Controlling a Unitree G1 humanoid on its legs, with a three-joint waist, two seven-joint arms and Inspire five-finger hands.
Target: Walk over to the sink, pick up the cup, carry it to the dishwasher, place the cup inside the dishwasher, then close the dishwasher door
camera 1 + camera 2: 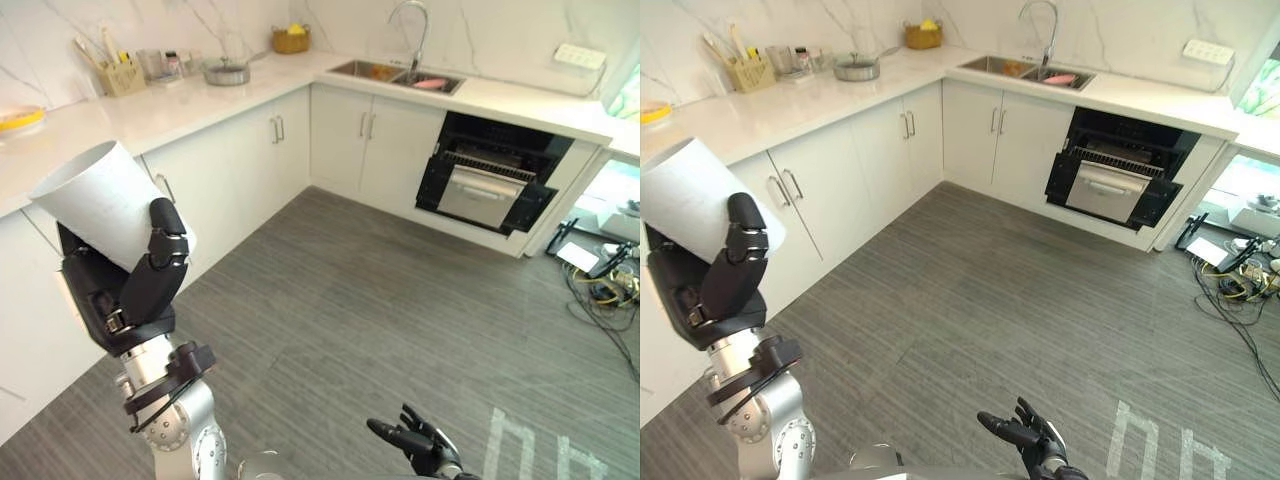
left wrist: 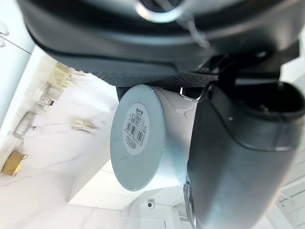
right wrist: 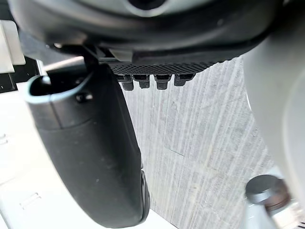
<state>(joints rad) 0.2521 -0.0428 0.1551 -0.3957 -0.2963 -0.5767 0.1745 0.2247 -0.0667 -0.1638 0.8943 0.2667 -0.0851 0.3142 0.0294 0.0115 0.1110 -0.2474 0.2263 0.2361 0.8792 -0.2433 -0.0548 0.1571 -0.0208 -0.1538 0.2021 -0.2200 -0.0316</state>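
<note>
White cup [image 1: 100,205] gripped in the left hand [image 1: 150,275], frame left; right hand [image 1: 425,447] spread, empty, bottom centre. Dishwasher [image 1: 490,178], upper right, stands open: placing, closing remain.

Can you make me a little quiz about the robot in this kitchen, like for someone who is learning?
1. Which hand holds the cup? A: left. B: right.
2. True or false: the dishwasher door is shut.
3. Fill the gap: the right hand is ____ and holds nothing.

Key: 1 is A, the left hand is curled round it. 2 is false, the door is open. 3 is open.
</note>
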